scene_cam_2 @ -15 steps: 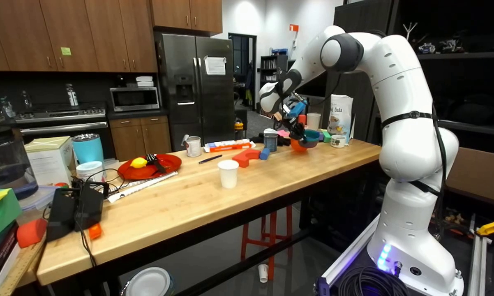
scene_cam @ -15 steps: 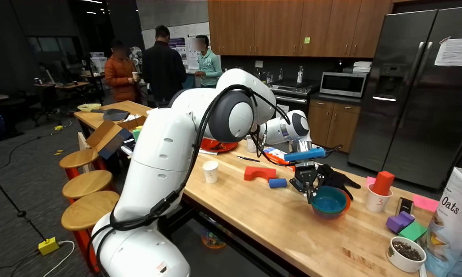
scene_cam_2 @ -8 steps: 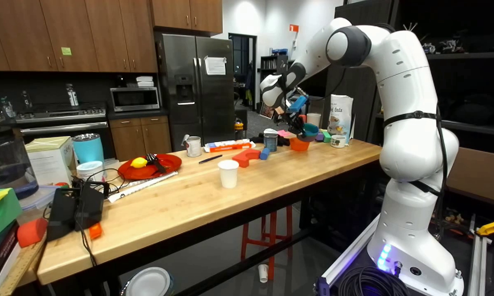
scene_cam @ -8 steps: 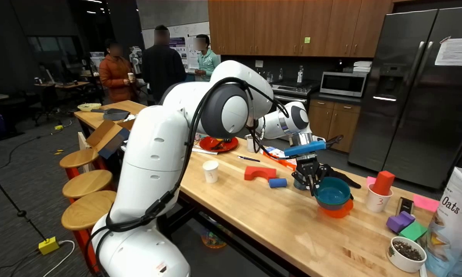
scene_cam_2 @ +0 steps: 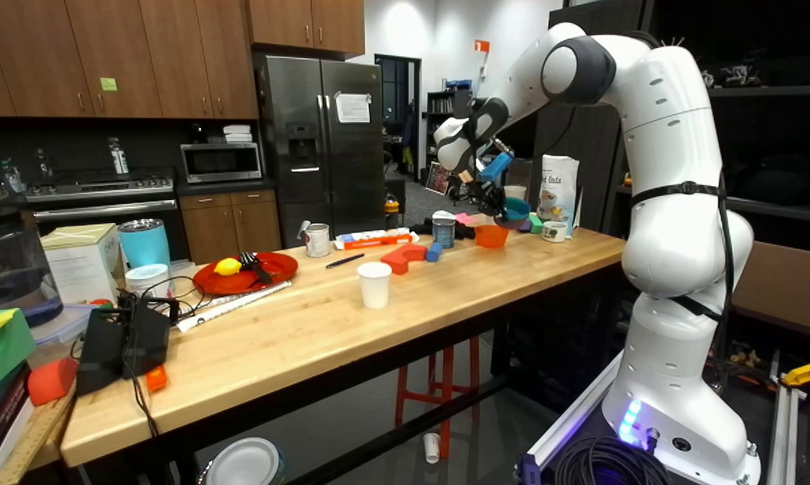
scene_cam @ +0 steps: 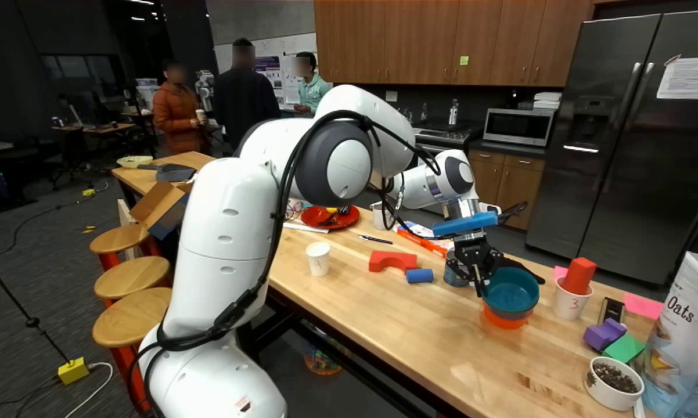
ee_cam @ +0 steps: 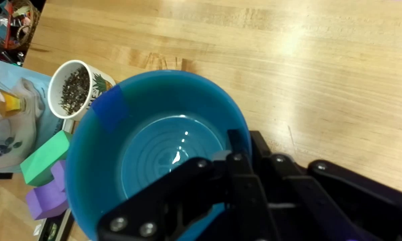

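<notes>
While the black two-finger gripper (ee_cam: 246, 138) clamps the rim of the round teal plastic bowl (ee_cam: 154, 144), jaws nearly together, that bowl is held higher than the round orange bowl (scene_cam_2: 491, 237) and near it; contact between bowls cannot be told. Grasp and lift appear complete; release is not yet done.

Upper bowl (scene_cam: 513, 288) above lower bowl (scene_cam_2: 491, 237)

3 stools (scene_cam: 131, 274) stand on gray floor (scene_cam: 53, 261); brown cabinets (scene_cam: 453, 40) hang beside a refrigerator (scene_cam: 622, 151).
</notes>
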Robot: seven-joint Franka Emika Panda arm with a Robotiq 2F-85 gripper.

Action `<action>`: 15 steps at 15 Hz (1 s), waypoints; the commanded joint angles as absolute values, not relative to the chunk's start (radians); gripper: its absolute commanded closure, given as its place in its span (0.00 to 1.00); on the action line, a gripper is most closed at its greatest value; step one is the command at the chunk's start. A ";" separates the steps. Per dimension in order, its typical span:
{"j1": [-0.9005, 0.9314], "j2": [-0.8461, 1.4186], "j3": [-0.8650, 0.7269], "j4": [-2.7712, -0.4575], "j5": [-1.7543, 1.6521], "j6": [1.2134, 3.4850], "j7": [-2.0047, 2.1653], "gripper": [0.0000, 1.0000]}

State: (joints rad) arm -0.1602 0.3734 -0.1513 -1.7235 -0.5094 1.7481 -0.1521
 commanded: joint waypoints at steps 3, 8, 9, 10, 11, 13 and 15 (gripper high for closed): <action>-0.166 0.379 -0.176 -1.743 -0.522 1.814 -0.082 0.98; -0.168 0.402 -0.189 -1.728 -0.527 1.854 -0.084 0.98; -0.170 0.408 -0.188 -1.724 -0.520 1.863 -0.093 0.98; -0.170 0.413 -0.187 -1.721 -0.519 1.873 -0.096 0.98; -0.171 0.418 -0.188 -1.719 -0.520 1.885 -0.102 0.98; -0.171 0.422 -0.189 -1.718 -0.517 1.900 -0.104 0.98; -0.173 0.420 -0.191 -1.723 -0.519 1.916 -0.110 0.98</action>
